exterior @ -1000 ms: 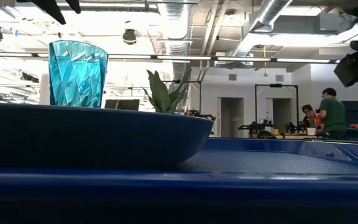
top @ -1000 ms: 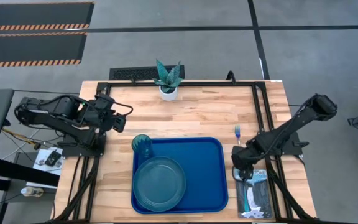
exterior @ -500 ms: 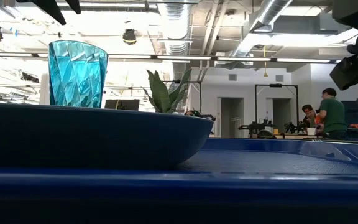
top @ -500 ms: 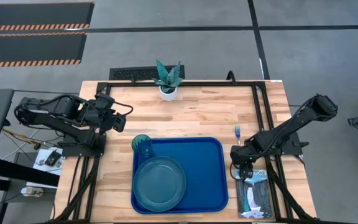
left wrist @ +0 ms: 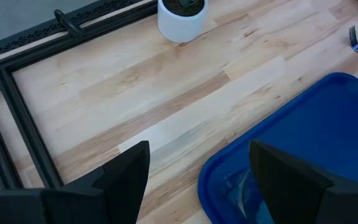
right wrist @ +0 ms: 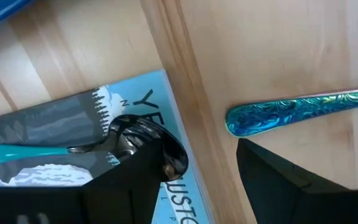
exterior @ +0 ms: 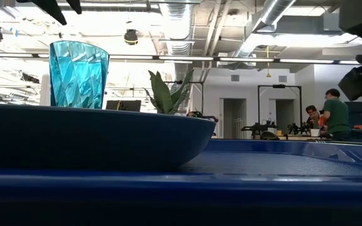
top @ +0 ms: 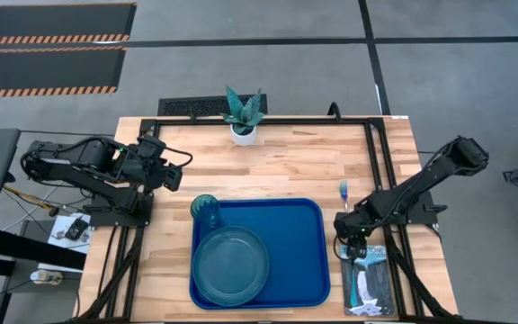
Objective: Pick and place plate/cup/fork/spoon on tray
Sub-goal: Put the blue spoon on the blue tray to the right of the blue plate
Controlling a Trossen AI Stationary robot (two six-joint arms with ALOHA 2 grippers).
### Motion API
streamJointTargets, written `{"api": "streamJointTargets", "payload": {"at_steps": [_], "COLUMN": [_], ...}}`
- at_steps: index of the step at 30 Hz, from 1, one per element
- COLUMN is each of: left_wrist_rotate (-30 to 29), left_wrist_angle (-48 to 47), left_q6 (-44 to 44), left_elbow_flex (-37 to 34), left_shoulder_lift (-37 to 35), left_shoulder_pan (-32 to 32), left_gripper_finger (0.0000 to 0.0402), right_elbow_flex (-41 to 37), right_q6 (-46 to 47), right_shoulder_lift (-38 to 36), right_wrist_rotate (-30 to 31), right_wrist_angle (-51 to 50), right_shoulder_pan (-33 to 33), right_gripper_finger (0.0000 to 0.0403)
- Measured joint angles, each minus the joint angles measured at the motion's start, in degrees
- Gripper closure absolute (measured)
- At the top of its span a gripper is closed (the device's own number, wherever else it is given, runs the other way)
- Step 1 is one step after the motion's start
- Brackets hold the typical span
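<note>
Your spoon (right wrist: 143,142) lies on the waterfall booklet (top: 367,281) at the lower right of the high view, its dark bowl toward the fork (top: 343,191) and its teal handle trailing across the booklet's cover; the fork rests on the bare tabletop (top: 286,162) just right of the tray (top: 308,261), prongs toward the top of the frame. Your right pincer (top: 356,245) hangs low over the spoon's bowl with fingers spread, gripping nothing; one finger (right wrist: 135,186) overlaps the bowl's edge in the wrist view, the other sits below the fork's handle end. The plate (top: 230,265) fills the tray's lower left; the cup (top: 206,210) stands upright at its upper left corner. Your left pincer (top: 171,173) waits open and empty over the tabletop's left side; the potted plant (top: 243,117) stands at top centre.
</note>
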Motion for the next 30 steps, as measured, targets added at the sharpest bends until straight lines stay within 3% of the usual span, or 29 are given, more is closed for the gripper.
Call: {"api": "streamJointTargets", "payload": {"at_steps": [5, 15, 30], "left_wrist_rotate": [-0.5, -1.4, -2.3], "left_wrist_angle": [0.0, 0.0, 0.0], "left_q6": [0.0, -0.1, 0.3], "left_elbow_flex": [0.0, 0.0, 0.0], "left_shoulder_lift": [0.0, 0.0, 0.0], "left_shoulder_pan": [0.0, 0.0, 0.0], "left_gripper_finger": [0.0141, 0.0141, 0.0141], "right_elbow_flex": [0.0, 0.2, 3.6], "right_q6": [-0.6, -0.7, -0.1], "right_shoulder_lift": [0.0, -0.1, -0.4], "right_wrist_rotate": [-0.5, -1.3, -0.9], "right_wrist_angle": [0.1, 0.6, -0.9], "right_shoulder_pan": [0.1, 0.1, 0.1], "right_gripper_finger": [0.0218, 0.0384, 0.0399]}}
